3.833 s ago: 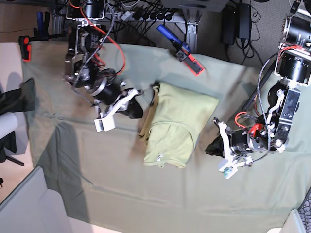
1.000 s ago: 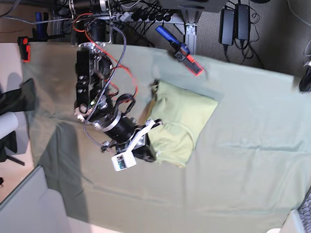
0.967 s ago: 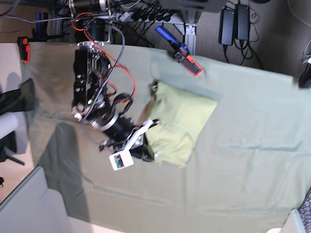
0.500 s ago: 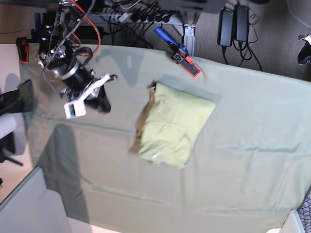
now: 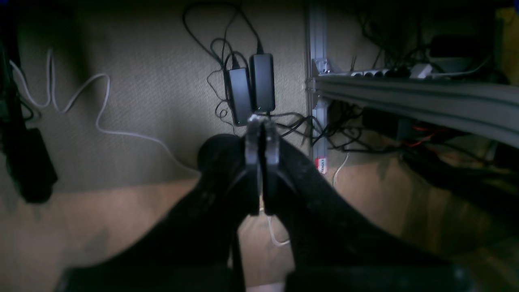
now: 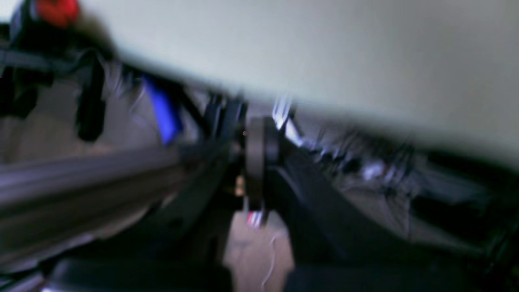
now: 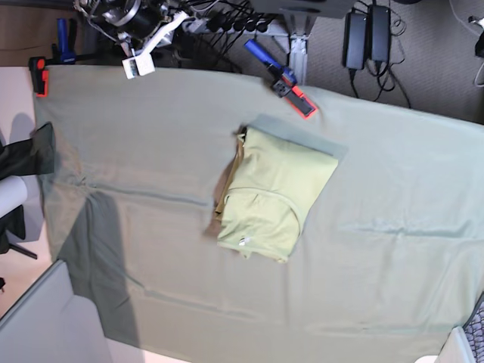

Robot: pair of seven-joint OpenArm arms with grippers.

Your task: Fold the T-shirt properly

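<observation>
Now one folded T-shirt (image 7: 274,193) lies on the table cloth (image 7: 393,249); left gripper (image 5: 259,121) and right gripper (image 6: 256,134) both closed, empty.

Readable text: none | small white-and-red sticker (image 5: 320,164) on grey metal table leg, centre of left wrist view: print too small to read

Robotics lab or test workspace, we'd say. We see a bench (image 7: 393,265) draped in a dull grey-green cloth, pinned at its far edge by a blue-and-red clamp (image 7: 281,79) and at the far left corner by a red clamp (image 7: 39,76). Beyond that edge sit a power strip (image 7: 240,24) with tangled cables, two black power bricks (image 7: 368,34) on grey carpet, and an aluminium frame leg (image 7: 297,47). Wired robot arm hardware (image 7: 136,23) sits past the far left edge.
</observation>
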